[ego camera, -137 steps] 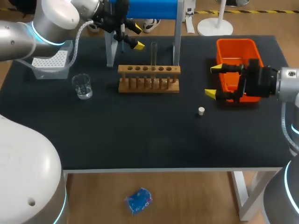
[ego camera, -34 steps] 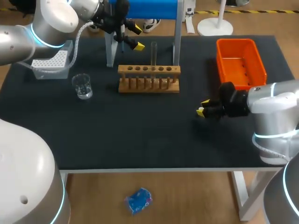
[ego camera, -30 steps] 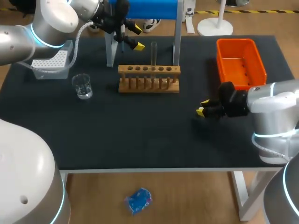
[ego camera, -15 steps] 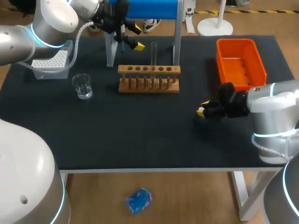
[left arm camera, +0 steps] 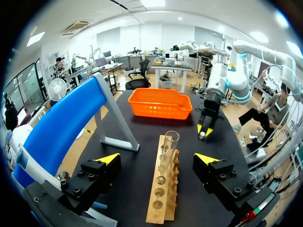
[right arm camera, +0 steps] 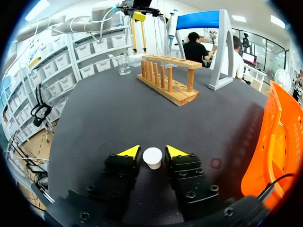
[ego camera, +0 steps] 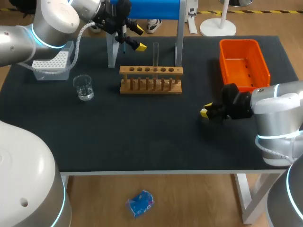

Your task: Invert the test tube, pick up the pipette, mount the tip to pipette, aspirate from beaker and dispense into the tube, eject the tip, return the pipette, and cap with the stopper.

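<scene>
The right gripper point(right arm camera: 152, 152) is closing on the small white stopper point(right arm camera: 152, 157), one yellow tip on each side. The stopper is a short plug with its wide round face up and its narrower end towards the table point(ego camera: 142, 137). I cannot tell whether it rests on the table or hangs just above it. In the head view the stopper point(ego camera: 203, 112) is near the orange basket point(ego camera: 259, 71) and well apart from the wooden rack point(ego camera: 150, 80).

The test tube point(ego camera: 155, 56) stands upright in the rack, long axis vertical and open mouth up.

The left gripper point(left arm camera: 157, 158) is wide open and holds nothing. The rack point(left arm camera: 161, 198) runs away lengthwise between its fingers, with the test tube point(left arm camera: 169, 150) standing ahead.

The glass beaker point(ego camera: 84, 88) sits beside the rack.
</scene>
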Motion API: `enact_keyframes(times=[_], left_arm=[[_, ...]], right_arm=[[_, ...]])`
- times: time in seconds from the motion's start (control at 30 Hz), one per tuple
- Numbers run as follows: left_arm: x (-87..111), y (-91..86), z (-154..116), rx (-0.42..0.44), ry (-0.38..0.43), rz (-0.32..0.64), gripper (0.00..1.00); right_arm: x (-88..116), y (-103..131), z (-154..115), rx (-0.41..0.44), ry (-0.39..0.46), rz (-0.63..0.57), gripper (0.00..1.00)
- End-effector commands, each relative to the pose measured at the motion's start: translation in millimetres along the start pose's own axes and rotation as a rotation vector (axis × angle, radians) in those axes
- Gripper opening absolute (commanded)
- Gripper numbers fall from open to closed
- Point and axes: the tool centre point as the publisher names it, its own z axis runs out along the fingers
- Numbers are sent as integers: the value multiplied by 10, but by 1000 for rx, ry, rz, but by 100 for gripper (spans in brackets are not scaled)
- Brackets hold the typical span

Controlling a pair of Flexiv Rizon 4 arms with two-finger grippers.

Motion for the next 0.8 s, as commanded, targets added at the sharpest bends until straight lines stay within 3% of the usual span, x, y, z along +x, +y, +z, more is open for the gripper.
enact_keyframes(times=[0.03, 0.1, 0.2, 0.5, 0.8], left_arm=[[-14, -6, -8, -4, 5, -1, 100], [-14, -6, -8, -4, 5, -1, 100], [-14, -6, -8, -4, 5, -1, 100], [-14, -6, -8, -4, 5, -1, 100], [-14, -6, -8, -4, 5, -1, 100]], right_arm=[[6, -2, -15, 2, 0, 1, 24], [7, -5, -15, 2, 0, 2, 18], [7, -7, -16, 2, -2, 2, 1], [5, -4, -26, 1, -3, 1, 0], [-18, 272, -227, -4, 4, -40, 0]])
